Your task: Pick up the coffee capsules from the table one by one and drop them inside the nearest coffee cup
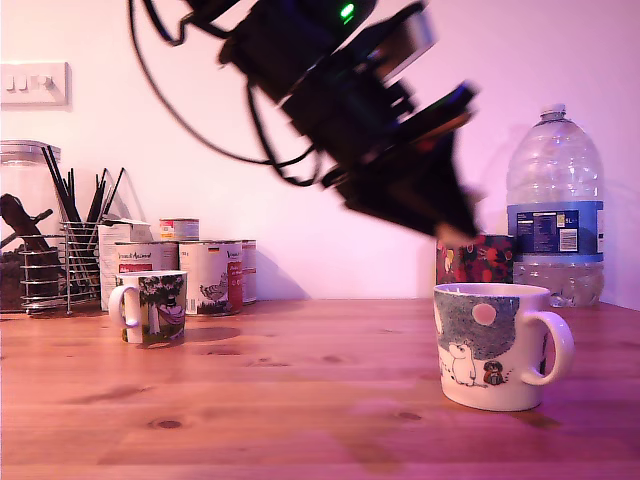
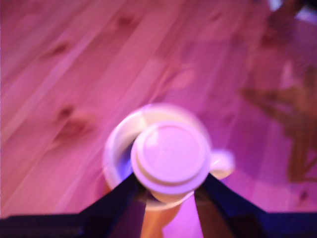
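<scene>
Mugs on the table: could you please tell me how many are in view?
2. The coffee cup stands at the exterior view's right, below the gripper; the dark-pictured mug stands at its left, before the tins.

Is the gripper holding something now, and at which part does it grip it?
Yes. The gripper holds a coffee capsule, fingers pressing on its opposite sides below the wide flat rim, above the coffee cup.

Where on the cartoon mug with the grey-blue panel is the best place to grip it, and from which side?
Grip the handle of the coffee cup, coming from the exterior view's right: the cup stands upright and the loop juts out that way. The gripper must first drop the coffee capsule it holds.
</scene>
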